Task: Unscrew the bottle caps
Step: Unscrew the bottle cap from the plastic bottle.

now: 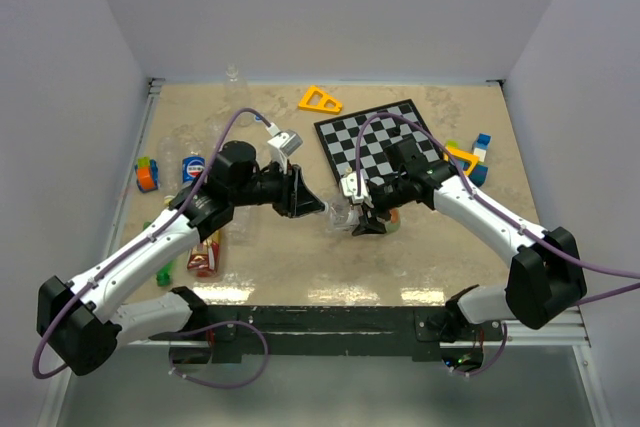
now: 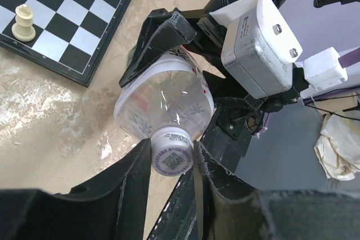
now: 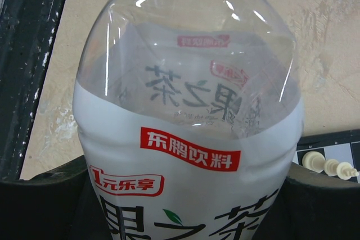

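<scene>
The right gripper (image 1: 358,209) clamps the bottle (image 2: 166,102) sideways so it cannot spin. The left gripper (image 2: 172,162) is closed on its white cap (image 2: 171,154), seemingly ready to twist.

bright even light, faint soft shadows, glare streaks on the bottle (image 3: 188,116), wrist-view foreground perhaps soft

The bottle (image 3: 188,82) is clear, its label white with red tags and grey characters. The cap (image 2: 171,153) is white with a dark printed code. The chessboard (image 2: 62,21) has black-and-white checks, the pawn (image 2: 23,22) is cream, and the table (image 2: 50,122) is mottled beige.
</scene>
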Controlling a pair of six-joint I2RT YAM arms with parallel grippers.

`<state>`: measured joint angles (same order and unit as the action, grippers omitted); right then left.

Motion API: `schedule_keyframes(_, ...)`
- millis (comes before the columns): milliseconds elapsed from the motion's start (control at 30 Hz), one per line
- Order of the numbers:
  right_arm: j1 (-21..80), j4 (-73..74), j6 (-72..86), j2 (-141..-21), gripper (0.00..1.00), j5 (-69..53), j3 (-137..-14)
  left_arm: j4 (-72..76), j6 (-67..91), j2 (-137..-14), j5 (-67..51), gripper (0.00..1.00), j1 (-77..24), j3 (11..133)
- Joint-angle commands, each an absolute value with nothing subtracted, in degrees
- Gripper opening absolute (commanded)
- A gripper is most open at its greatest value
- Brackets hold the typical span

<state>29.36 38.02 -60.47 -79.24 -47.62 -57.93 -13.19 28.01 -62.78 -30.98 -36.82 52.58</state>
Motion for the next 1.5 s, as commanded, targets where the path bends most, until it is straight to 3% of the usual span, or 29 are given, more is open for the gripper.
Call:
schedule_keyframes(0, 29.3, 38.7, -60.9, -78.7, 0.09, -46.7, -58.8, -12.9, 29.8, -61.7, -29.2, 0.20, -36.6, 54.7)
schedule_keyframes(133, 29.3, 38.7, -60.8, -78.7, 0.09, -46.7, -58.8, -14.5, 25.4, -60.0, -25.8, 0.62, -36.6, 56.5)
schedule_keyframes(200, 29.3, 38.7, -60.9, -78.7, 0.09, -46.7, -58.8, -13.8, 22.4, -58.0, -25.3, 0.76, -36.6, 56.4)
schedule_keyframes(400, 29.2, 38.8, -61.0, -78.7, 0.09, -46.8, -58.8, -10.6, 12.4, -50.1, -24.0, 0.99, -36.5, 53.4)
schedule_keyframes(567, 29.3, 38.8, -61.1, -78.7, 0.09, -46.8, -58.8, -6.3, 2.9, -42.6, -17.4, 1.00, -36.6, 49.1)
schedule_keyframes(733, 29.3, 38.8, -61.0, -78.7, 0.09, -46.8, -58.8, 4.2, -9.9, -38.6, -24.2, 1.00, -36.5, 43.3)
schedule_keyframes(1033, 29.3, 38.8, -61.1, -78.6, 0.09, -46.8, -58.8, 6.1, -15.2, -44.6, -35.0, 0.96, -36.5, 42.7)
schedule_keyframes(1467, 29.3, 38.8, -61.1, -78.7, 0.09, -46.8, -58.8, 5.8, -19.7, -48.1, -37.4, 0.95, -36.5, 42.9)
